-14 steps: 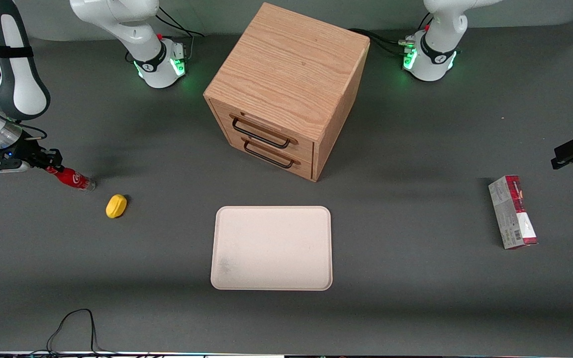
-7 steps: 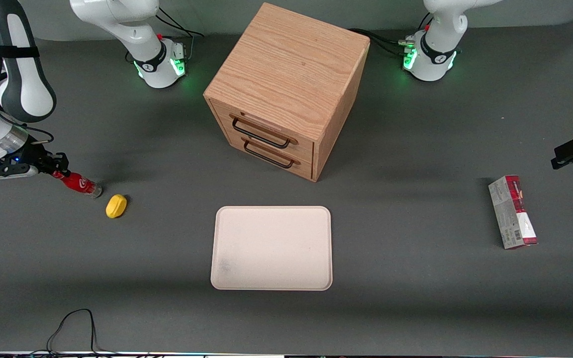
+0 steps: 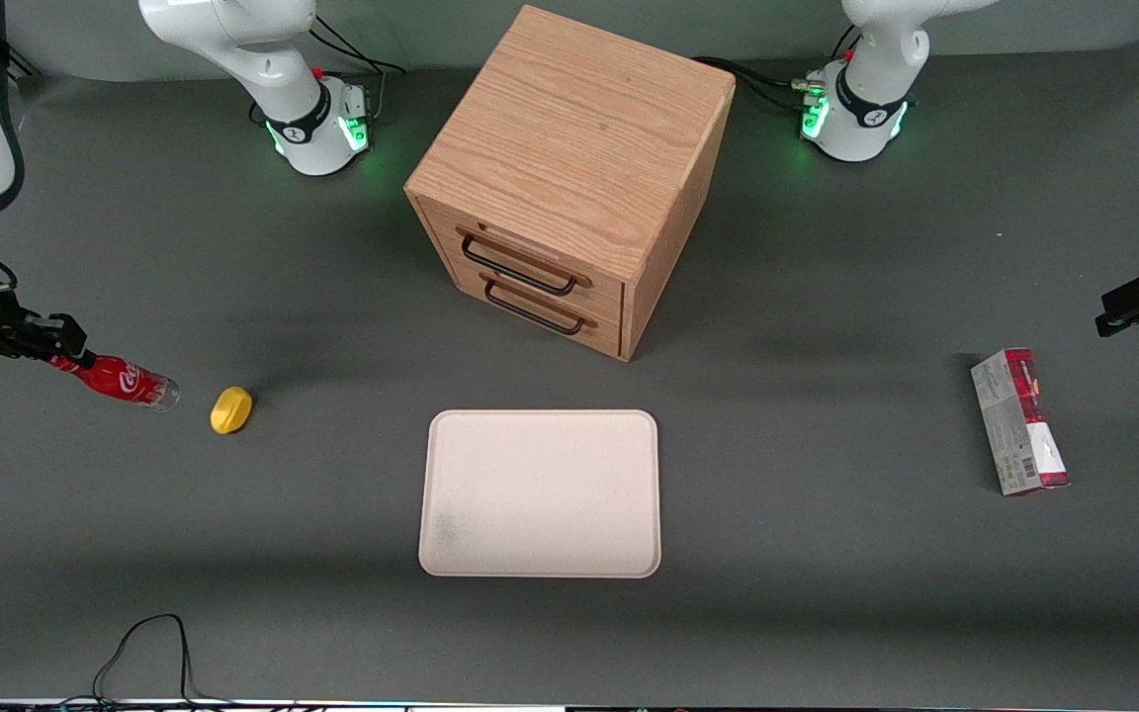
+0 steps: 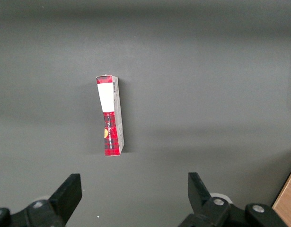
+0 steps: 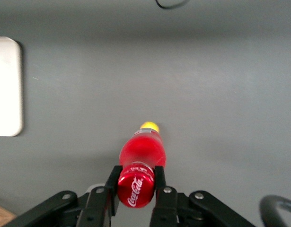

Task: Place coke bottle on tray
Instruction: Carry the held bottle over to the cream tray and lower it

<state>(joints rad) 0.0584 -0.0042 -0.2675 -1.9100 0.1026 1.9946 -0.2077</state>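
A: Hand (image 3: 47,346) status?

B: Pinching the coke bottle (image 3: 120,381) at the neck, just under the cap. The right wrist view shows both fingers (image 5: 160,178) pressed against its sides, cap toward the camera.

A: What changed in the last second?

B: The bottle has come up with the hand. A second ago its base looked to be down at the counter (image 3: 827,613); now it hangs nearly upright, clear base pointing down toward the yellow lump (image 3: 231,409). The arm has also pulled back toward its own end of the counter, so the hand now sits at the very edge of the front view.

A: So the grasp is good?

B: Looks like it. The bottle followed the hand through the move and hasn't slipped in the fingers. I'd call pickup done and transport barely started.

A: And the tray (image 3: 540,492)?

B: Well apart from the bottle, mid-counter, nearer the front camera than the wooden drawer cabinet (image 3: 569,178). Nothing on it. The lump lies between bottle and tray.

A: Risks?

B: It's a neck-only pinch on a nearly upright bottle, so it could swing or rotate during the carry. Carry it above the lump, and keep it upright for release.
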